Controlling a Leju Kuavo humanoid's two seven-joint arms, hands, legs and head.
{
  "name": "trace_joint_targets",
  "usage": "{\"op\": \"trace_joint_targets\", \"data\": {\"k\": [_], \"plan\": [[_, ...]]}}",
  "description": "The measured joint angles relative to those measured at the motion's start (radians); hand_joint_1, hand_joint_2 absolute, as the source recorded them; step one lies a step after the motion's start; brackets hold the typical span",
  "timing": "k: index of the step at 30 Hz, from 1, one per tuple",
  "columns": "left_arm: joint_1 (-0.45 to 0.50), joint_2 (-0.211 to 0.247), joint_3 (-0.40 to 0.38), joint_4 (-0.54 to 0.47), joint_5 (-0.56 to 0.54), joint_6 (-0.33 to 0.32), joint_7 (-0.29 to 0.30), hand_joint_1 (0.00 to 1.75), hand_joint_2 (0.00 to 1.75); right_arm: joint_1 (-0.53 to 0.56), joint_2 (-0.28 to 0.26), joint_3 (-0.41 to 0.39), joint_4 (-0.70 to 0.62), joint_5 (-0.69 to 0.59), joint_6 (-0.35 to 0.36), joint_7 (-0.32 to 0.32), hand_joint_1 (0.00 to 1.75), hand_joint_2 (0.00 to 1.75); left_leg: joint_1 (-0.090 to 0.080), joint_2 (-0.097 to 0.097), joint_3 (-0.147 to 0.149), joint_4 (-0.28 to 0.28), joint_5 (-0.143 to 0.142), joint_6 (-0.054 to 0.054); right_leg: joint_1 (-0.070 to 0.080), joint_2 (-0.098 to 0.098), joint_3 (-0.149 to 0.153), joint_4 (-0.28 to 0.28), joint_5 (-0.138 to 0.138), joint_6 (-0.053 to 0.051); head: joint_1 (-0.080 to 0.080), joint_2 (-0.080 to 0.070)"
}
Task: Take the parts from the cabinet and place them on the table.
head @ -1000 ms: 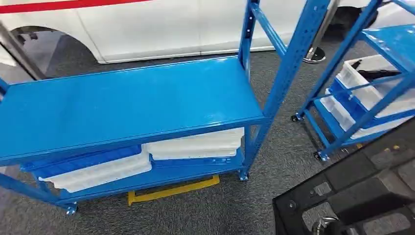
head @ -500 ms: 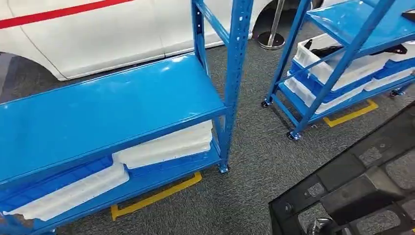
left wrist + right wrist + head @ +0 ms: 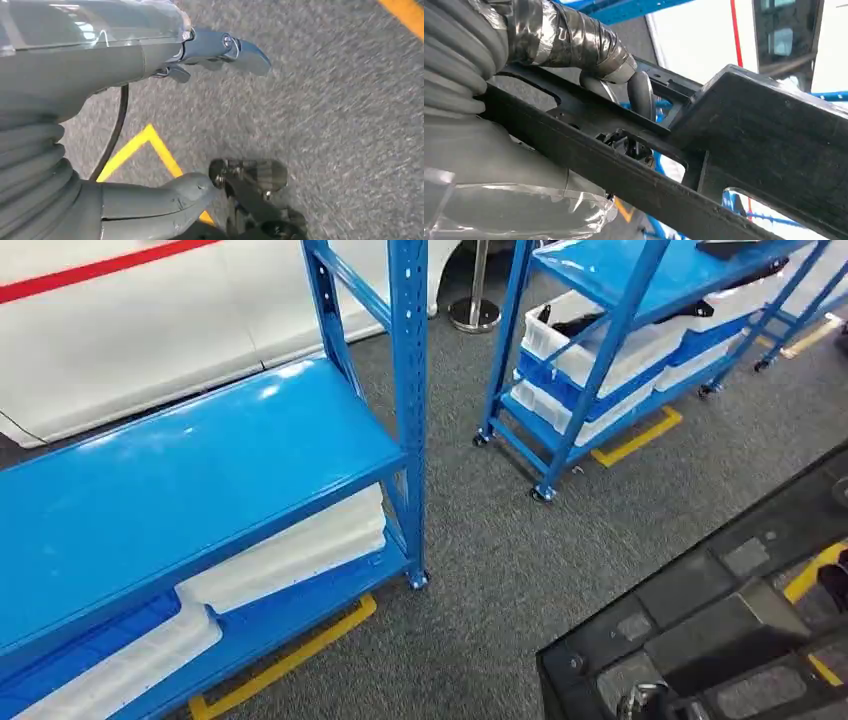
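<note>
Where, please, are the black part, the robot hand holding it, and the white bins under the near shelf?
Black part (image 3: 720,625), head view, flat upper face.
Right robot hand (image 3: 624,90), right wrist view, fingers around the part's frame.
White bins (image 3: 290,545), head view, side wall.

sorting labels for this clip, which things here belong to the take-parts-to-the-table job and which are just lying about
Part of the job:
- black part, held by the right hand
- near blue rack
- far blue rack with white bins
- left hand, holding nothing

Just lying about:
- white car
- yellow floor tape
- metal post
</note>
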Motion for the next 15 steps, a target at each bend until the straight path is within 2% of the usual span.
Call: {"op": "trace_joint_targets", "data": {"k": [1, 2, 3, 4, 5, 6, 7, 8, 9, 10, 13, 14, 15], "plan": [[0.001, 0.0, 0.0, 0.0, 0.0, 0.0, 0.0, 0.0, 1.75, -0.004, 0.0, 0.0, 0.0, 0.0, 0.0, 0.0, 1.75, 1.75, -0.001, 0.018, -0.002, 0.0, 0.001, 0.003, -0.002, -0.032, -0.03, 0.061, -0.042, 0.004, 0.0, 0.0], [0.003, 0.0, 0.0, 0.0, 0.0, 0.0, -0.001, 0.0, 1.75, -0.006, 0.0, 0.0, 0.0, 0.001, 0.0, 0.0, 1.75, 1.75, -0.003, 0.036, -0.004, 0.0, 0.001, 0.003, -0.005, -0.047, -0.067, 0.14, -0.083, 0.008, 0.0, 0.0], [0.006, 0.0, 0.001, 0.0, 0.0, 0.0, -0.002, 0.0, 1.75, -0.005, 0.0, 0.0, 0.0, 0.002, 0.0, 0.0, 1.75, 1.75, -0.004, 0.053, -0.005, 0.001, 0.0, 0.004, -0.009, -0.051, -0.098, 0.21, -0.112, 0.013, 0.0, 0.0], [0.007, 0.0, 0.001, 0.0, 0.0, 0.0, -0.008, 0.0, 1.75, -0.004, 0.0, 0.0, 0.001, 0.004, 0.0, 0.0, 1.75, 1.75, -0.004, 0.072, -0.008, 0.001, -0.001, 0.002, -0.012, -0.052, -0.116, 0.254, -0.12, 0.018, 0.0, 0.0], [0.006, 0.0, 0.001, 0.0, -0.001, -0.003, -0.016, 0.0, 1.75, -0.003, 0.0, 0.0, 0.001, 0.007, -0.001, 0.0, 1.75, 1.75, -0.003, 0.086, -0.007, 0.002, -0.003, 0.0, -0.015, -0.055, -0.107, 0.242, -0.102, 0.022, 0.001, 0.0], [0.004, 0.0, 0.001, 0.0, -0.002, -0.007, -0.03, 0.0, 1.75, -0.003, 0.0, 0.001, 0.001, 0.013, -0.003, 0.0, 1.75, 1.75, -0.003, 0.1, -0.007, 0.003, -0.005, -0.003, -0.019, -0.061, -0.072, 0.185, -0.066, 0.026, 0.0, 0.0], [0.003, -0.001, 0.001, 0.0, -0.003, -0.009, -0.04, 0.0, 1.75, -0.003, 0.0, 0.001, 0.001, 0.015, -0.004, 0.0, 1.75, 1.75, -0.001, 0.112, -0.006, 0.005, -0.008, -0.007, -0.022, -0.072, -0.019, 0.096, -0.026, 0.027, 0.001, 0.0], [0.003, -0.002, 0.001, 0.0, -0.004, -0.016, -0.056, 0.0, 1.75, -0.004, 0.0, 0.003, 0.001, 0.019, -0.005, 0.0, 1.75, 1.75, -0.001, 0.125, -0.002, 0.011, -0.015, -0.014, -0.023, -0.112, 0.052, -0.02, 0.011, 0.027, 0.001, 0.0], [0.002, -0.002, 0.001, 0.0, -0.004, -0.018, -0.065, 0.0, 1.75, -0.006, 0.0, 0.005, 0.001, 0.021, -0.005, 0.0, 1.75, 1.75, -0.007, 0.132, 0.002, 0.016, -0.02, -0.021, -0.016, -0.141, 0.064, -0.045, -0.006, 0.018, 0.0, 0.0], [0.002, -0.002, 0.001, 0.0, -0.004, -0.02, -0.073, 0.0, 1.75, -0.005, 0.0, 0.008, 0.0, 0.023, -0.006, 0.0, 1.75, 1.75, -0.008, 0.137, 0.003, 0.02, -0.026, -0.029, -0.014, -0.129, 0.062, -0.047, 0.0, 0.011, 0.001, 0.0], [-0.008, -0.002, 0.001, 0.0, -0.005, -0.022, -0.069, 0.0, 1.75, -0.005, 0.0, 0.018, 0.0, 0.035, -0.012, 0.0, 1.75, 1.75, -0.006, 0.163, 0.017, 0.017, -0.025, -0.042, -0.007, -0.101, 0.054, -0.042, 0.001, -0.005, 0.0, 0.0], [-0.01, -0.002, 0.001, 0.0, -0.008, -0.022, -0.063, 0.0, 1.75, -0.005, 0.001, 0.021, 0.0, 0.04, -0.013, 0.0, 1.75, 1.75, 0.0, 0.147, 0.015, 0.021, -0.035, -0.053, -0.018, -0.089, 0.058, -0.05, 0.008, -0.016, 0.0, 0.0], [-0.01, -0.001, 0.002, 0.0, -0.008, -0.021, -0.05, 0.0, 1.75, -0.006, 0.001, 0.025, 0.0, 0.043, -0.012, 0.0, 1.75, 1.75, 0.002, 0.089, 0.005, 0.049, -0.06, -0.056, -0.018, -0.081, 0.057, -0.052, 0.01, -0.021, 0.0, 0.0]]}}
